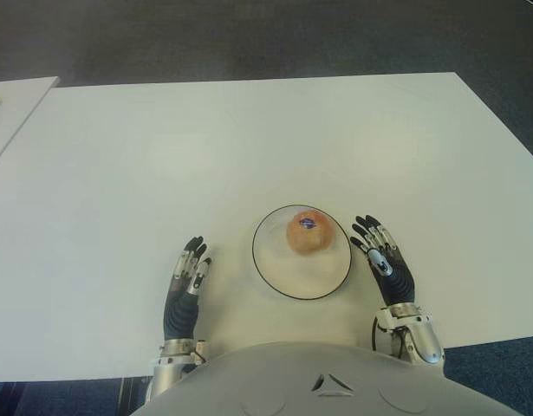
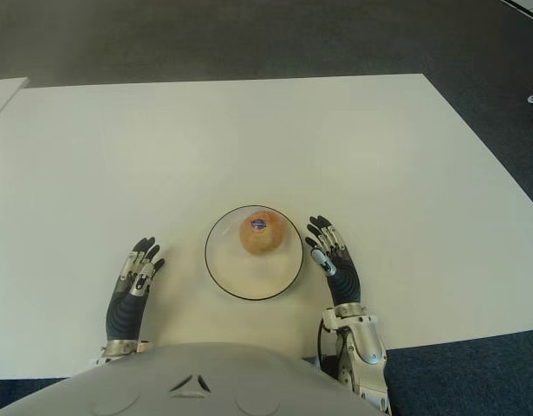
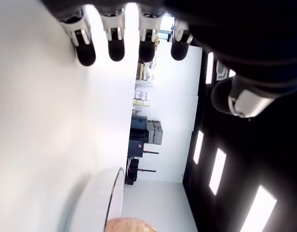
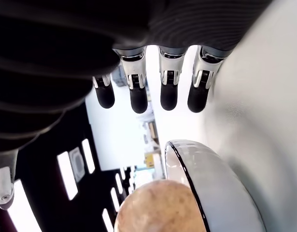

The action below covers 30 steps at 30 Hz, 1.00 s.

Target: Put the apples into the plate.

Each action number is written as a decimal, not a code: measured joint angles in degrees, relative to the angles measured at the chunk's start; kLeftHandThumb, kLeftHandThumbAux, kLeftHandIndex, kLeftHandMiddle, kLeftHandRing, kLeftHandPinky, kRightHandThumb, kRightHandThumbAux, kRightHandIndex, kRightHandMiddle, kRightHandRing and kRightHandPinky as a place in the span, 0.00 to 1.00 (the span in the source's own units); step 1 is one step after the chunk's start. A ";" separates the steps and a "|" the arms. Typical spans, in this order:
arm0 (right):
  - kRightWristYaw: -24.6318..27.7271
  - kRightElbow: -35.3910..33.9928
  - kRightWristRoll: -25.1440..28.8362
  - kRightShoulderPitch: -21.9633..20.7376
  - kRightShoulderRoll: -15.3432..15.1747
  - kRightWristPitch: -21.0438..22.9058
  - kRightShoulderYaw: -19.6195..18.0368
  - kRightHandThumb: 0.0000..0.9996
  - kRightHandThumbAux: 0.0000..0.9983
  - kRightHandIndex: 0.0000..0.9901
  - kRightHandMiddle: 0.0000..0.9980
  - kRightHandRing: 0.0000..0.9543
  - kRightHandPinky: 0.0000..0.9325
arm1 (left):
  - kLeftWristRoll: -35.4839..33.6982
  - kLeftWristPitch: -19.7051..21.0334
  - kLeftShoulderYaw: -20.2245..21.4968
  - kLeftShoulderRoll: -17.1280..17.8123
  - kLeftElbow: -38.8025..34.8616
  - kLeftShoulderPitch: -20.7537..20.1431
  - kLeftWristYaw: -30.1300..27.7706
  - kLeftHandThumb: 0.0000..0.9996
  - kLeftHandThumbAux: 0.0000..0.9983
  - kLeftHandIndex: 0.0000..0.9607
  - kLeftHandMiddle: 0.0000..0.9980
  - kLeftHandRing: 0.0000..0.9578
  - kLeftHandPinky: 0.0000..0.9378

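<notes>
**Apple on the plate, both hands empty**

One apple (image 1: 307,232) sat inside the plate (image 1: 278,274), toward the plate's 12 o'clock edge, with a small dark sticker facing up. It looked roughly round, so no long axis would steer a grasp. No other apple showed anywhere on the white bench (image 1: 249,139), so the task appeared finished as far as these views reach.

The right hand (image 1: 383,257) hovered just beside the plate at its 3 o'clock side, fingers (image 4: 168,98) stretched out straight and holding nothing; the apple lay at about 10 o'clock from those fingertips. The left hand (image 1: 187,284) showed at the plate's 9 o'clock side, a little farther off, its fingers (image 3: 116,47) likewise extended and empty, with the apple at about 2 o'clock from them. The right hand was the nearer of the two to the fruit. Whether either palm touched the bench could not be told.
</notes>
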 measured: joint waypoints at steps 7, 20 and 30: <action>0.16 0.11 0.34 -0.05 -0.38 0.00 0.08 0.15 0.51 0.10 0.14 0.10 0.11 | -0.25 -0.76 -0.79 -0.72 0.97 -1.03 0.01 0.06 0.39 0.00 0.00 0.00 0.00; -0.02 0.34 0.33 -0.14 -0.56 -0.01 0.51 0.13 0.53 0.09 0.11 0.07 0.05 | 10.83 -1.18 -2.46 -0.94 2.45 -0.93 8.69 0.04 0.42 0.02 0.01 0.00 0.04; -0.40 0.79 0.27 -0.12 -0.58 -0.01 0.67 0.12 0.57 0.06 0.06 0.02 0.01 | 12.96 4.39 -5.13 -0.89 -1.95 0.48 11.77 0.03 0.44 0.03 0.02 0.00 0.04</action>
